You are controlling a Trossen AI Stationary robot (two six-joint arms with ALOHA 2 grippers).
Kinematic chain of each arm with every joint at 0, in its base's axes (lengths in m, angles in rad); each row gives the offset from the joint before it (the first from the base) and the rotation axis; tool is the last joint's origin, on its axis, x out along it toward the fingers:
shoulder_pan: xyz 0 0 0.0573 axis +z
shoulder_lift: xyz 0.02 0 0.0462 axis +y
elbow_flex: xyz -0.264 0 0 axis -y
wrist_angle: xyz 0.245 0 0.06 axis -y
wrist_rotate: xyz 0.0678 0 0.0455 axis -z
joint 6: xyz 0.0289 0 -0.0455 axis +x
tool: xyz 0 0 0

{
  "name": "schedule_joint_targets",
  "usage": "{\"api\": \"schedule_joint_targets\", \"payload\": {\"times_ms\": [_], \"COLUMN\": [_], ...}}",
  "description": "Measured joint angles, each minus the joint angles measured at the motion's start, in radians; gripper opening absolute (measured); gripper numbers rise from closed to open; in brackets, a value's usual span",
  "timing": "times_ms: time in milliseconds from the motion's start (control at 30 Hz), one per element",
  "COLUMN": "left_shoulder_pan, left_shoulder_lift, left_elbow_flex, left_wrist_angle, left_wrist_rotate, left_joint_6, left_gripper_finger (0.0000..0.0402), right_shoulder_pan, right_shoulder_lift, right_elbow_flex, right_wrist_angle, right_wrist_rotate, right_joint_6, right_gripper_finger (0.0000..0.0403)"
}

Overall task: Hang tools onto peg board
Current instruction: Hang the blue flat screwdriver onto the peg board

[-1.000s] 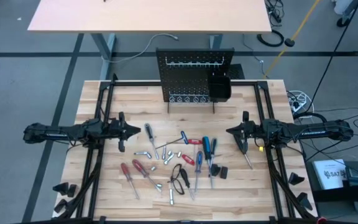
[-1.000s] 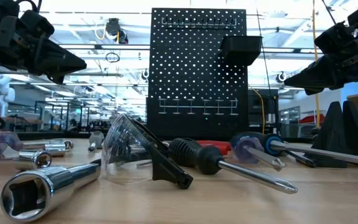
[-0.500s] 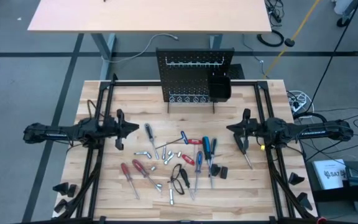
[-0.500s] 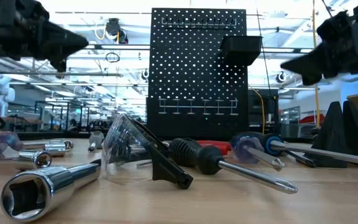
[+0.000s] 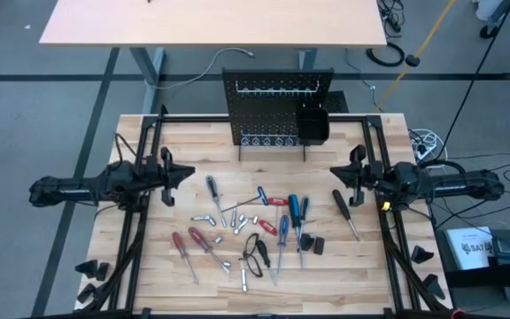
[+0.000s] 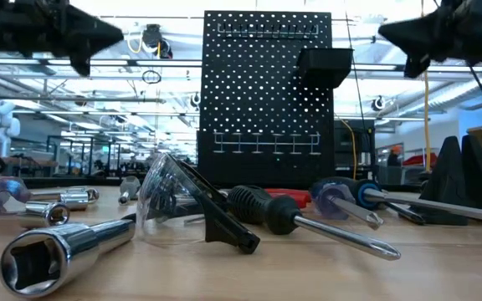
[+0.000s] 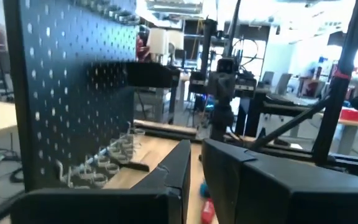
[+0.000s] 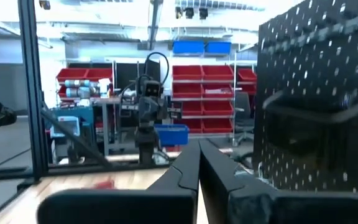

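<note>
Both grippers have lifted and pulled back toward the table's sides. Left gripper (image 5: 181,174) is nearly pressed together, right gripper (image 5: 336,173) pressed together; both hold nothing. Tools (image 5: 255,227) lie mid-table, before the peg board (image 5: 277,108). Crowded tools could get bumped or grabbed two at once.

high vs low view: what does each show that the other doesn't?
High only: the whole spread of tools on the table, including the red-handled screwdrivers and the lone dark screwdriver near the right claw; the left claw is empty. Low only: a chrome socket up close and clear safety glasses. Both: the peg board with its black bin, and blue-handled screwdrivers.
</note>
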Motion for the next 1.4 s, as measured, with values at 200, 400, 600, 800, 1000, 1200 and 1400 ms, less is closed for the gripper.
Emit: {"api": "schedule_joint_targets", "payload": {"times_ms": [200, 400, 600, 800, 1000, 1200, 1400], "left_shoulder_pan": [0.037, 0.049, 0.049, 0.041, 0.015, -0.007, -0.007], "left_shoulder_lift": [0.08, 0.185, 0.285, 0.376, 0.49, 0.618, 0.702], "left_elbow_flex": [0.155, 0.267, 0.306, 0.306, 0.307, 0.307, 0.308], "left_wrist_angle": [-0.154, -0.232, -0.244, -0.266, -0.273, -0.245, -0.143], "left_wrist_rotate": [0.017, 0.091, 0.098, 0.16, 0.243, 0.271, 0.283], "left_joint_6": [0.035, 0.037, 0.037, 0.024, -0.016, 0.068, 0.031], "left_gripper_finger": [0.0048, 0.0048, 0.0048, 0.0048, 0.0048, 0.0069, 0.0132], "right_shoulder_pan": [0.0, 0.003, 0.059, 0.136, 0.18, 0.186, 0.171], "right_shoulder_lift": [0.114, 0.309, 0.538, 0.765, 0.895, 0.954, 0.989], "right_elbow_flex": [0.143, 0.277, 0.409, 0.523, 0.613, 0.654, 0.76], "right_wrist_angle": [-0.086, -0.132, -0.137, -0.158, -0.341, -0.529, -0.745], "right_wrist_rotate": [0.023, -0.128, -0.263, -0.265, -0.26, -0.204, -0.185], "right_joint_6": [-0.024, -0.028, -0.077, -0.014, 0.142, 0.373, 0.588], "right_gripper_finger": [0.0, 0.0, 0.0007, 0.0017, 0.005, 0.0115, 0.016]}}
